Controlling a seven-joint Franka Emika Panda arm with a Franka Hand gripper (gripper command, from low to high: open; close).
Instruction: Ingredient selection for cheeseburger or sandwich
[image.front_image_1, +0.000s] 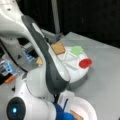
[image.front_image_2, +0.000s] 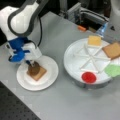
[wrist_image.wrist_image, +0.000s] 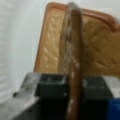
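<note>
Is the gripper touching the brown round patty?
Touching. The wrist view shows the gripper with its jaws clamped on the edge-on brown round patty.

Brown round patty (image.front_image_2: 33, 68): held on edge, upright, over a tan toast square (image.front_image_2: 38, 73) at lower left of a front view; in the wrist view the patty (wrist_image.wrist_image: 72, 62) is seen edge-on down the frame's middle, the toast (wrist_image.wrist_image: 100, 47) lying flat behind it.

Second tan toast square (image.front_image_2: 112, 50): laid flat at right edge of a front view; shown at upper centre (image.front_image_1: 58, 48) in a front view.

Yellow-orange cheese square (image.front_image_2: 94, 40): flat, upper right, beside the second toast.

Green leaf piece (image.front_image_2: 113, 70): flat, right edge; also seen at (image.front_image_1: 77, 50).

Red disc (image.front_image_2: 89, 77): flat, lower right of centre; also seen at (image.front_image_1: 85, 63).
</note>
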